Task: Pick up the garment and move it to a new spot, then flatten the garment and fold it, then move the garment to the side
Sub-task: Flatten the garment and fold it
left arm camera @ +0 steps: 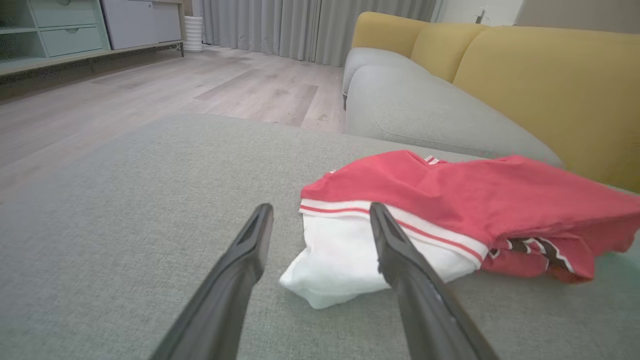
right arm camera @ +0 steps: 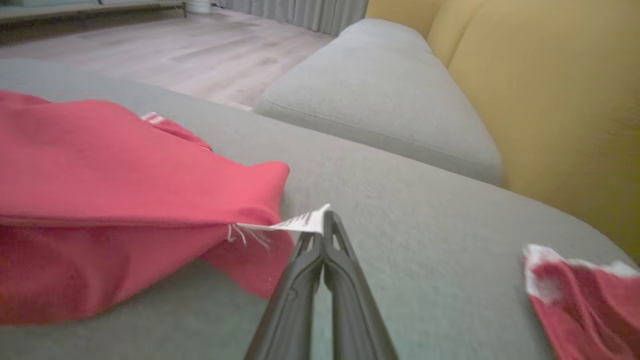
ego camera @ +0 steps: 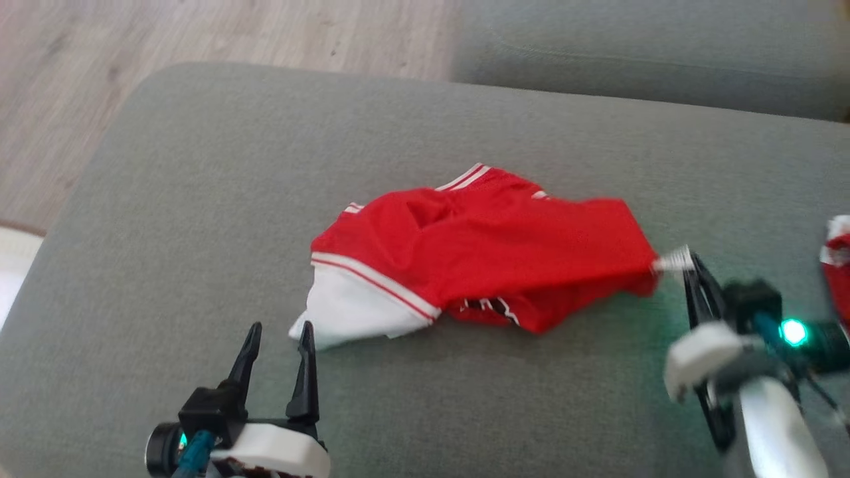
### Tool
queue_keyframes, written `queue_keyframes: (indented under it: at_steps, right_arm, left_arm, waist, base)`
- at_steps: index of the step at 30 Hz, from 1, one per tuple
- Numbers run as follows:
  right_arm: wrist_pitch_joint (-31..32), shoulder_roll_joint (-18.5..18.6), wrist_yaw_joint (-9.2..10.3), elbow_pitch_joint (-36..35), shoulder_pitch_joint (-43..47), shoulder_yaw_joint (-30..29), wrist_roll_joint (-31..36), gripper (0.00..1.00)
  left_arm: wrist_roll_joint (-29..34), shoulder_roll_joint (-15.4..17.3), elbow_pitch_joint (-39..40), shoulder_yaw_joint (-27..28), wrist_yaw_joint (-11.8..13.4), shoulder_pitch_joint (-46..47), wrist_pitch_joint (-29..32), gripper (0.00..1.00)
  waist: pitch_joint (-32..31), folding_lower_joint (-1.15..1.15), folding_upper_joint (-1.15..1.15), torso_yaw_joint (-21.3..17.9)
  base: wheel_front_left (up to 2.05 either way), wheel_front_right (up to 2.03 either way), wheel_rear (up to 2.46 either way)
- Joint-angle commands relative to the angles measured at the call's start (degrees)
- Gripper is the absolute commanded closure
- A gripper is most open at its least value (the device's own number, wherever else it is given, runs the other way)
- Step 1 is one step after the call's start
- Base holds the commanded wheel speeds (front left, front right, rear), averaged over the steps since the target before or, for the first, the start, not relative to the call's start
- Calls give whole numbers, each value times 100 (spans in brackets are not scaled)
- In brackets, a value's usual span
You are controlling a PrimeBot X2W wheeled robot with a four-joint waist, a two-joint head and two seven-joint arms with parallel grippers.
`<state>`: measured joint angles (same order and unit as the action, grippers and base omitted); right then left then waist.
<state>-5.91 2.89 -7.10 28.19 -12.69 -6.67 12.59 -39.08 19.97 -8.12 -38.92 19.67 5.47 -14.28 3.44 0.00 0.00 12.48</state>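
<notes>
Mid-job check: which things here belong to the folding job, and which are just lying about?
In the job: red garment; its white label, pinched by the shut right gripper; open left gripper by the garment's white end; grey cushion underneath.
Lying about: second red-and-white cloth; yellow sofa back; wooden floor.

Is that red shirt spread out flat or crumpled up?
Crumpled. The red shirt lies in a rumpled heap on the grey cushion, folds overlapping, its white part poking out from under a striped edge.
</notes>
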Motion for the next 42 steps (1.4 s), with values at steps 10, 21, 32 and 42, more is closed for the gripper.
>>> queue_keyframes:
  at_steps: [10, 21, 32, 42]
  right_arm:
    - [654, -2, -39, -1677, 1701, 351, -225, 100]
    - [640, -2, -39, -1443, 2271, 725, -595, 100]
    - [443, -2, -39, -1503, 2446, 791, -849, 0]
    - [359, -2, -39, -2573, 2037, 444, -1000, 0]
  left_arm:
    - [8, 103, 191, 309, 21, 82, -69, 0]
    - [-4, 132, 116, 268, -10, 50, -58, 0]
    - [-75, 154, 87, 229, -18, -84, -33, 0]
    - [-172, 277, -213, 153, -170, 75, 304, 0]
  waist:
    - [-42, 0, 0, -239]
    - [-214, 0, 0, -291]
    - [-413, 0, 0, -448]
    - [-406, 0, 0, -566]
  base:
    - [0, 0, 0]
    - [0, 0, 0]
    - [0, 0, 0]
    - [0, 0, 0]
